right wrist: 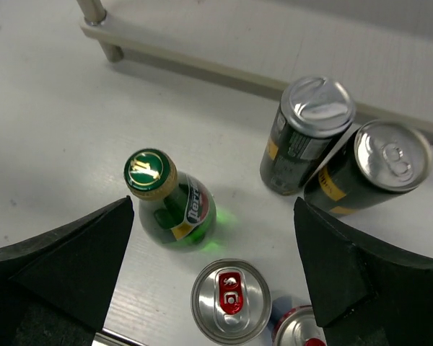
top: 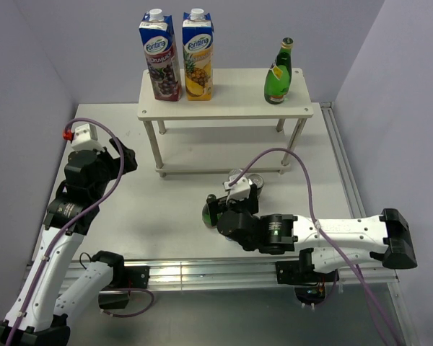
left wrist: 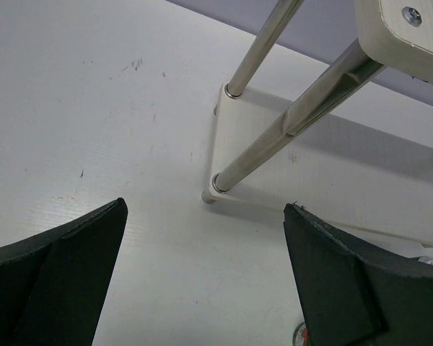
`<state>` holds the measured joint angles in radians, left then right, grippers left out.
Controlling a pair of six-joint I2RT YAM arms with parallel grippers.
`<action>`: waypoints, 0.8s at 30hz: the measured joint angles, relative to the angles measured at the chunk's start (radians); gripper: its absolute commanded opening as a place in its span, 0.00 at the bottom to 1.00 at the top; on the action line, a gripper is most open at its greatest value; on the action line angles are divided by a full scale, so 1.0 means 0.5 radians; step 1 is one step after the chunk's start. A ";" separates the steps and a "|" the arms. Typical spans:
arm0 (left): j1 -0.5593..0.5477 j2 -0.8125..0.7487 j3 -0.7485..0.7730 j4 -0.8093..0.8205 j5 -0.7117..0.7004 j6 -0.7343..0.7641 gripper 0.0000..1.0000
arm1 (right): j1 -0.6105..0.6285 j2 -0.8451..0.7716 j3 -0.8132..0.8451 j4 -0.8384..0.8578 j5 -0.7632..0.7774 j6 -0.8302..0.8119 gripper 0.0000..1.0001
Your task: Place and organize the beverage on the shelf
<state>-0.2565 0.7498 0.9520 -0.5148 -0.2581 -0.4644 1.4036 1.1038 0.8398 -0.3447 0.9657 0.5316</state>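
Observation:
One green glass bottle (top: 278,72) stands on the right of the white shelf's top board (top: 231,97). The other drinks stand on the table in front of the shelf: a green bottle (right wrist: 171,209), two dark cans (right wrist: 307,137) (right wrist: 379,167) touching each other, and two slim silver-topped cans (right wrist: 231,299) (right wrist: 297,329). My right gripper (right wrist: 213,209) (top: 234,202) hovers open above this cluster, holding nothing. My left gripper (left wrist: 206,209) (top: 119,160) is open and empty over bare table, left of the shelf's front-left leg (left wrist: 281,137).
Two tall juice cartons (top: 161,59) (top: 198,55) stand on the left of the top board. The shelf's lower board (left wrist: 317,173) is seen bare near its left end. Grey walls close in at the back and sides; a metal rail (top: 202,270) runs along the near edge.

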 measured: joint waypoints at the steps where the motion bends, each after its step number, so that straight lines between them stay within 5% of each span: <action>1: 0.000 0.000 0.000 0.001 0.000 0.000 0.97 | 0.000 0.025 -0.029 -0.003 -0.015 0.046 0.98; 15: 0.000 0.028 0.000 -0.005 -0.002 0.000 0.97 | -0.015 0.340 -0.057 0.285 -0.089 0.161 0.93; 19: 0.000 0.028 0.000 -0.005 -0.002 0.000 0.97 | -0.063 0.394 -0.101 0.448 -0.092 0.144 0.73; 24: 0.000 0.028 0.000 -0.005 -0.002 0.000 0.97 | -0.114 0.417 -0.232 0.671 -0.079 0.132 0.61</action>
<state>-0.2565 0.7639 0.9520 -0.5175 -0.2588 -0.4644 1.3468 1.3121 0.7238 -0.0093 0.9264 0.5976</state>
